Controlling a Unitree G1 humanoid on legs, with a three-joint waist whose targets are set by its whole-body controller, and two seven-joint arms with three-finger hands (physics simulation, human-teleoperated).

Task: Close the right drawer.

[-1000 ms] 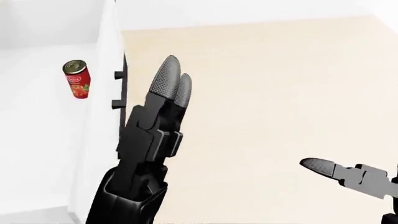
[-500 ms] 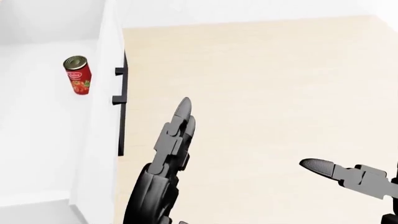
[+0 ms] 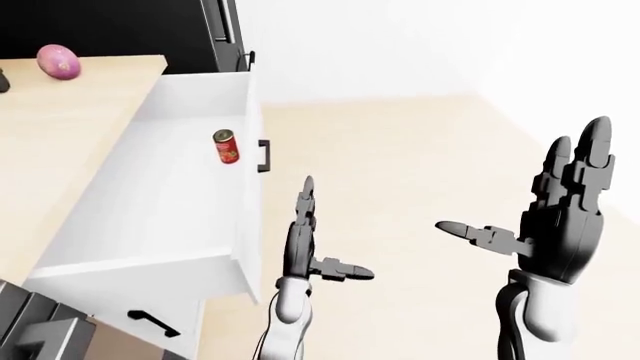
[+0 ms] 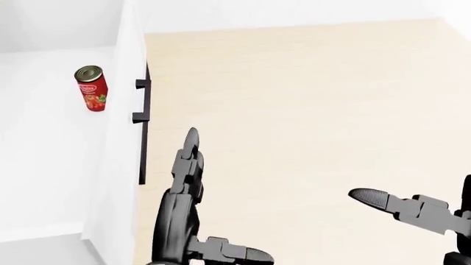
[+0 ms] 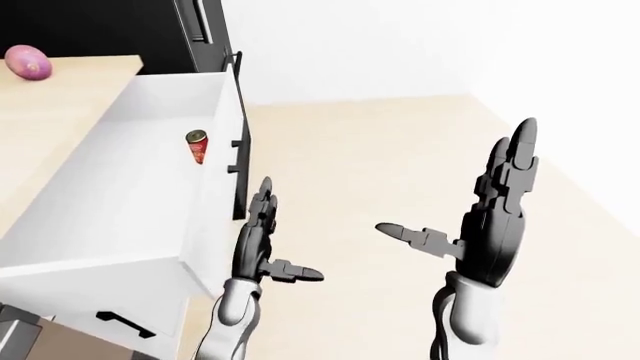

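Note:
The white right drawer (image 3: 150,225) stands pulled far out from the wooden counter (image 3: 60,135). Its front panel (image 3: 247,172) carries a black handle (image 4: 141,99). A red can (image 3: 226,146) lies inside the drawer. My left hand (image 3: 300,240) is open with fingers straight up and thumb out, just right of the drawer front, apart from it as far as I can tell. My right hand (image 3: 560,217) is open too, raised over the floor at the right, holding nothing.
A pink round object (image 3: 57,61) rests on the counter at the upper left. A dark tall cabinet (image 3: 120,26) stands behind the counter. Another drawer front with a black handle (image 3: 150,321) shows below. Beige floor (image 3: 400,150) spreads to the right.
In the head view my left hand has dropped lower and turned edge-on, its thumb now spread out at the bottom. The right hand has barely shifted. The drawer and can stay put.

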